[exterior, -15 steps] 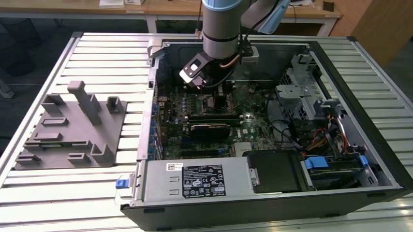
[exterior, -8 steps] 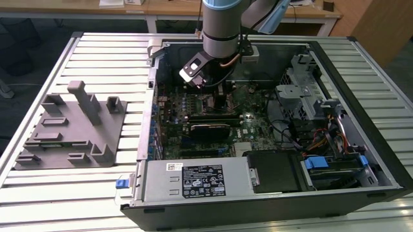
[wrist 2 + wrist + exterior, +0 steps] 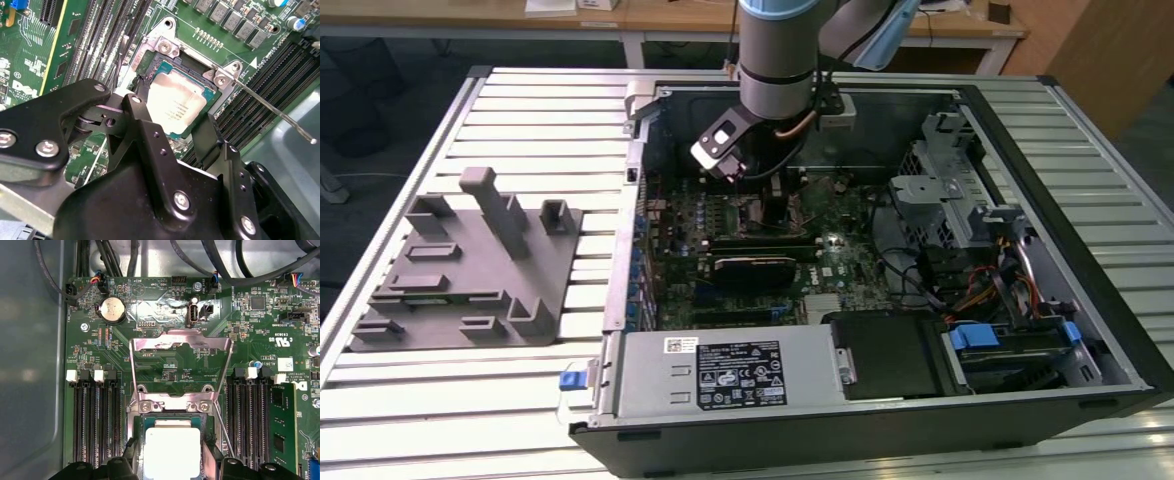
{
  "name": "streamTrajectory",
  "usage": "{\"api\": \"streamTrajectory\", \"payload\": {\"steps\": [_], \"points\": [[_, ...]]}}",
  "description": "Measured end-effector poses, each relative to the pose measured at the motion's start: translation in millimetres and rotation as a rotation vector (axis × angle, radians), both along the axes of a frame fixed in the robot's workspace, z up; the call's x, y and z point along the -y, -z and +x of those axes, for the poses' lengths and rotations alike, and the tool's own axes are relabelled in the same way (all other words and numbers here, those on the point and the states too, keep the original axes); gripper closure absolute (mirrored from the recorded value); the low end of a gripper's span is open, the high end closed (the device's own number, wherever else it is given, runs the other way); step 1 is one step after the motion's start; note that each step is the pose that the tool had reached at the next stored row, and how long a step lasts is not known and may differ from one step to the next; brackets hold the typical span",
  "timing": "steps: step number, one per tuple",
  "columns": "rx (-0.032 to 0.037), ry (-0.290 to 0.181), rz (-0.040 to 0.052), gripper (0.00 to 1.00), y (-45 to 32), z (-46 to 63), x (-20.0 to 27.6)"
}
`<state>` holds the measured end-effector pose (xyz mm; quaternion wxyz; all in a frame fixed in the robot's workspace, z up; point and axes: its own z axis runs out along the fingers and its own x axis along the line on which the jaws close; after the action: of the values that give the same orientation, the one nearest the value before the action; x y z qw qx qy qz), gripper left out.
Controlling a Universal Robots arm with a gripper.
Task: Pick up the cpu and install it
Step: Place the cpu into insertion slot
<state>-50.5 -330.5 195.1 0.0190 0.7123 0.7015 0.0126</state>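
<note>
Black fingers (image 3: 146, 125) of the gripper (image 3: 172, 114) are part open just over the cpu (image 3: 177, 102), one finger on each side. The cpu is a small square chip with a shiny pale top and a green rim. It sits low inside the socket (image 3: 167, 47) on the green motherboard (image 3: 165, 367), and I cannot tell if it is all the way down. The metal flap (image 3: 180, 352) of the socket stands open just beside the chip. A thin metal lever (image 3: 270, 107) sticks out from one corner of the socket. Long black slots (image 3: 95, 425) run along both sides of it. In the exterior view, the arm reaches down into the open computer case (image 3: 854, 425), near its far wall. The case stands on a table (image 3: 520, 120) made of metal slats. A grey tray (image 3: 454, 270) with tall posts lies near the table's edge on the exterior view's left, well apart from the gripper.
</note>
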Motion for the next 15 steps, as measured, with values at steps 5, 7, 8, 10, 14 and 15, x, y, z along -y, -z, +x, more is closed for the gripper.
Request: {"api": "streamTrajectory", "payload": {"steps": [5,7,8,10,14,15], "points": [[0.0000,0.000,0.0000,0.47,-0.4,0.0,0.0],[0.0002,0.000,0.0001,0.47,-0.5,0.0,0.0],[0.0002,0.000,0.0003,0.47,-0.6,0.0,0.0],[-0.0002,0.000,0.0001,0.47,-1.4,0.0,0.1],[0.0001,0.000,0.0021,0.47,-2.6,0.0,0.1],[0.0001,0.000,0.0033,0.47,-2.4,0.0,0.1]]}}
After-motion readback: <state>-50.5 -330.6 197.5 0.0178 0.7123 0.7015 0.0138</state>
